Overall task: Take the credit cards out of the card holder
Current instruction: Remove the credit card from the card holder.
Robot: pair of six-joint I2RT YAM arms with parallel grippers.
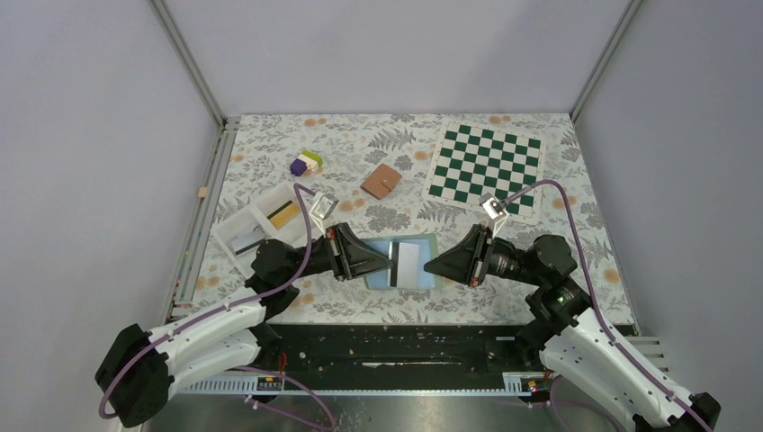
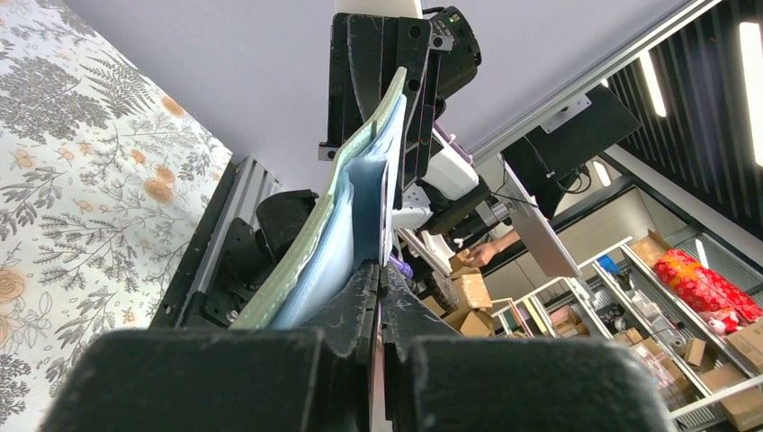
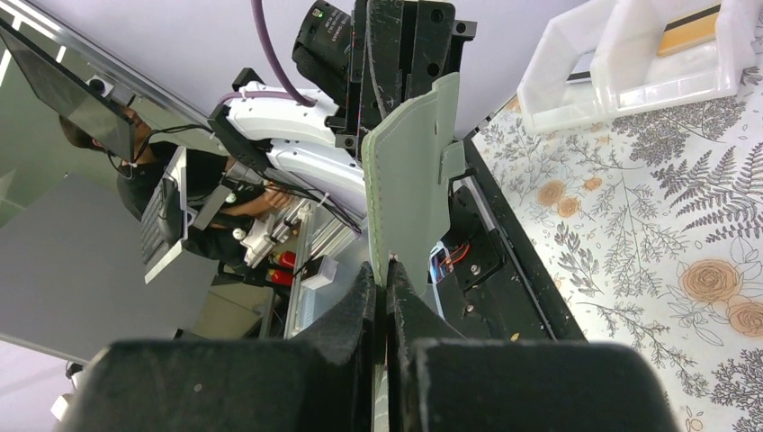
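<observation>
The left gripper (image 1: 388, 263) at nine o'clock pinches a card and the right gripper (image 1: 431, 265) at three o'clock pinches an edge of the floppy green card holder (image 1: 409, 263), near mid-table; its cards, likely thin, stiff and slick, suit an exposed-edge pinch.

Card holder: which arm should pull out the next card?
Probably left: the white tray with an orange card lies on its side. The left gripper pinches a card and the right gripper pinches an edge of the card holder.
</observation>
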